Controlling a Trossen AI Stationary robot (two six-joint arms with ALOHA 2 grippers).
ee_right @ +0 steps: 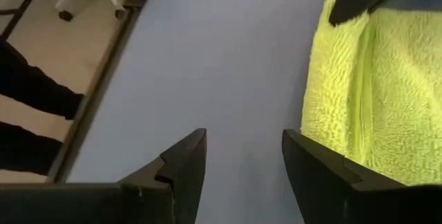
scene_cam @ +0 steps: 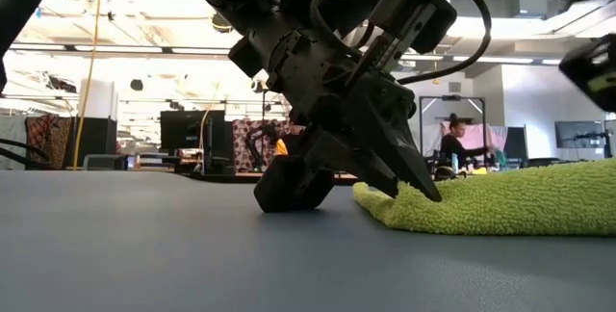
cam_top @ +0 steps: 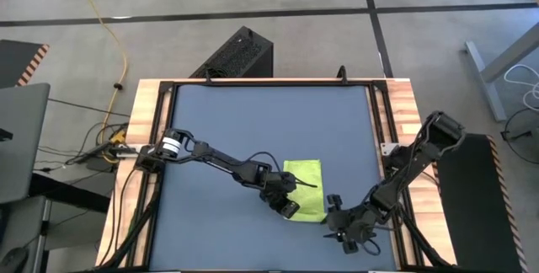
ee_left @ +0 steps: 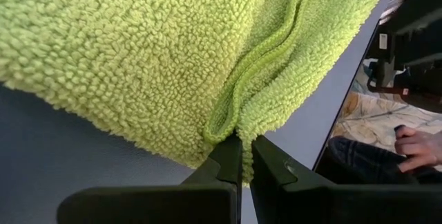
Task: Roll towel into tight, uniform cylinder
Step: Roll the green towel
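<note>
Two arms work over the dark mat (cam_top: 219, 121), and the towel (cam_top: 305, 190) lies flat toward its near right, at about five o'clock from the mat's centre, as a folded lime oblong whose long axis runs from the far side toward the near edge. The left gripper (cam_top: 288, 202) is at the towel's near left corner, at roughly seven o'clock on the cloth. In the left wrist view its fingers (ee_left: 228, 160) are pinched almost together on the hemmed edge where two layers meet, so it is clamped on the towel; the low view shows the fingertips pressing that corner down to the mat.

The right gripper (cam_top: 345, 225) sits just off the towel's near right corner, at about four o'clock from the cloth, apart from it. Its jaws stand spread with only bare mat between them, holding nothing.

So the left arm is the one on the cloth and the right is just beside it. My reading is that the roll would best start from this near short end and travel along the long axis toward twelve o'clock.
</note>
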